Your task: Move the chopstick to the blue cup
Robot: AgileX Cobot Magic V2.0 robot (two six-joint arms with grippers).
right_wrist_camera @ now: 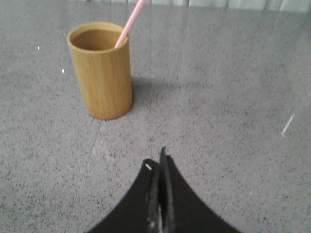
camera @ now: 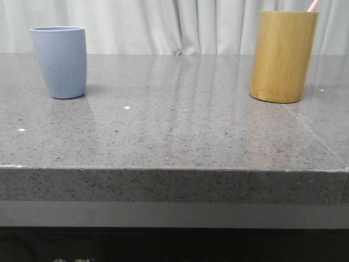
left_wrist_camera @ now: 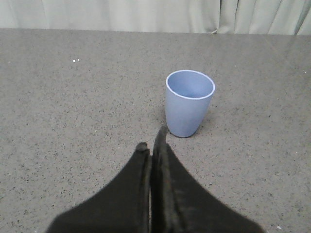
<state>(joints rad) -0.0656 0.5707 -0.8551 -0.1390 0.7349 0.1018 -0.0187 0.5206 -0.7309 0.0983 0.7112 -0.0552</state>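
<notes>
The chopstick [right_wrist_camera: 129,23], likely light, stiff and slippery, leans inside the bamboo holder [right_wrist_camera: 102,73], well apart from the blue cup [camera: 59,61], best pinched near its exposed top; both the left pincer [left_wrist_camera: 152,145] and right pincer [right_wrist_camera: 158,165] sit pressed together, empty

The left tool [left_wrist_camera: 151,145] appears in the left wrist view as two matte black fingers, broad at the base and narrowing to slim tips. One tip is pointed and reaches a little further than the other, which looks blunter. The surface looks soft and slightly fuzzy, without markings. The right tool [right_wrist_camera: 159,162] in the right wrist view has the same black, wedge-shaped fingers tapering to thin edges. A small pale glint sits near one tip. No cables or screws are visible on either.
</notes>
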